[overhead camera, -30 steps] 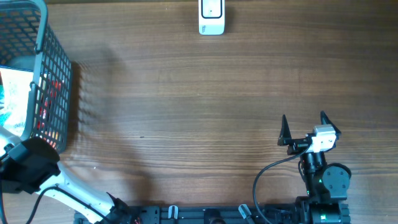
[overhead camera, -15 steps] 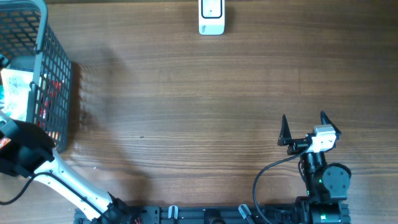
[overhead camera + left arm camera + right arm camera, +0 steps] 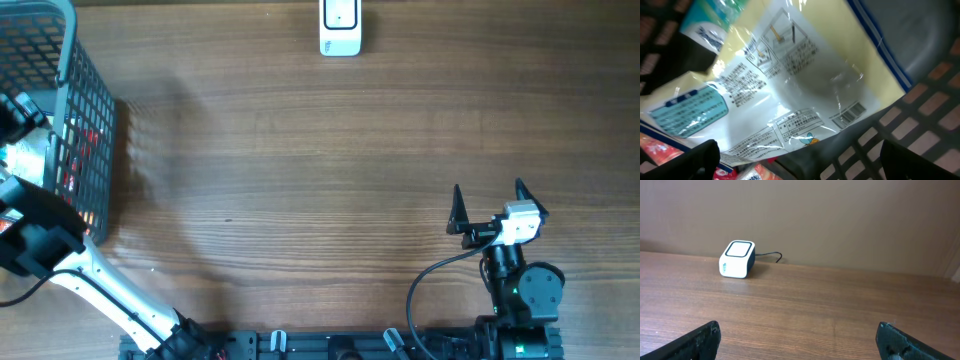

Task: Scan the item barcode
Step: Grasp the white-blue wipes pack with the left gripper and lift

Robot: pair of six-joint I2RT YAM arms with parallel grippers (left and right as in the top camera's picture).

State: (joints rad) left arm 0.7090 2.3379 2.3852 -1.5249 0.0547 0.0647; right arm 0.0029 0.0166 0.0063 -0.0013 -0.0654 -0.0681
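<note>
Your left gripper (image 3: 810,160) hangs wide, empty, over the yellow packet (image 3: 790,75) inside the basket (image 3: 95,130) at far left. Right gripper (image 3: 488,195) likewise wide; pickup and presenting to the scanner (image 3: 340,27), top centre, remain.

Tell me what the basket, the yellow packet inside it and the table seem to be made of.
Basket: probably moulded plastic, grey and matte; its walls are an even grid of thick bars.
Yellow packet: glossy plastic film, with creases and bright glare across the print.
Table: wood or wood-look laminate, matte brown with long grain lines; I cannot tell which.
</note>
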